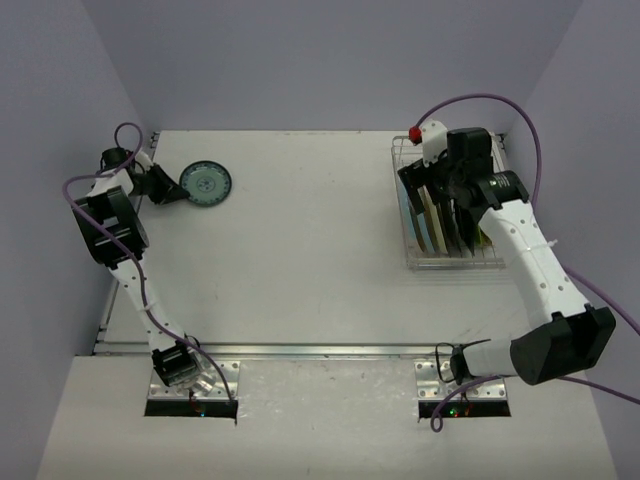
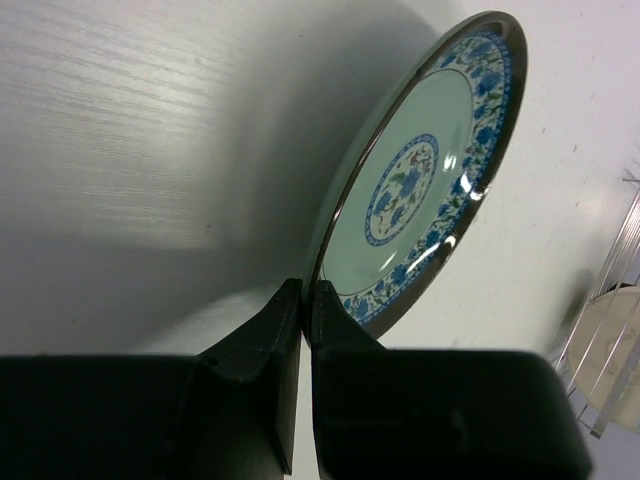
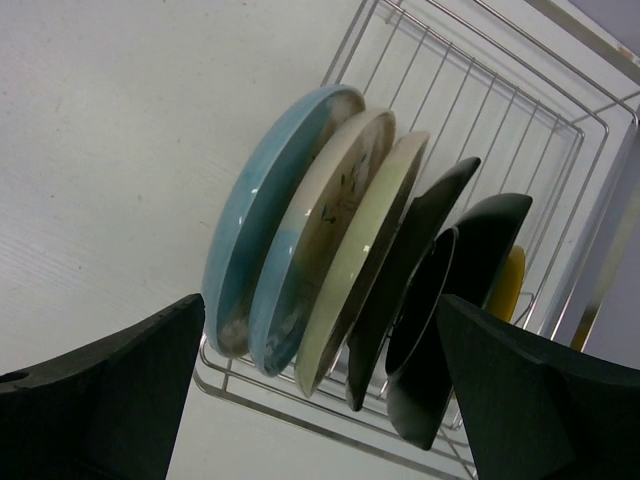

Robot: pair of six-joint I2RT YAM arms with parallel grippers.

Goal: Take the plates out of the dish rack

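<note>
My left gripper (image 1: 165, 186) is shut on the rim of a round plate (image 1: 206, 185) with a pale green centre and a blue flower border, at the table's far left. In the left wrist view the fingers (image 2: 285, 325) pinch the plate's (image 2: 420, 180) edge. I cannot tell whether the plate rests on the table. My right gripper (image 1: 450, 190) hangs open over the silver wire dish rack (image 1: 455, 262) at the far right. In the right wrist view its open gripper (image 3: 320, 330) spans upright plates: pale blue (image 3: 255, 215), cream-and-blue (image 3: 320, 215), cream (image 3: 365, 245), two dark ones (image 3: 415, 240), and a yellow one (image 3: 507, 280) behind.
The rack's wire slots (image 3: 480, 90) stretch beyond the plates towards the far wall. Purple cables (image 1: 470, 100) loop from both arms. The rack's edge shows faintly at the right of the left wrist view (image 2: 610, 330). The table's side walls stand close to both arms.
</note>
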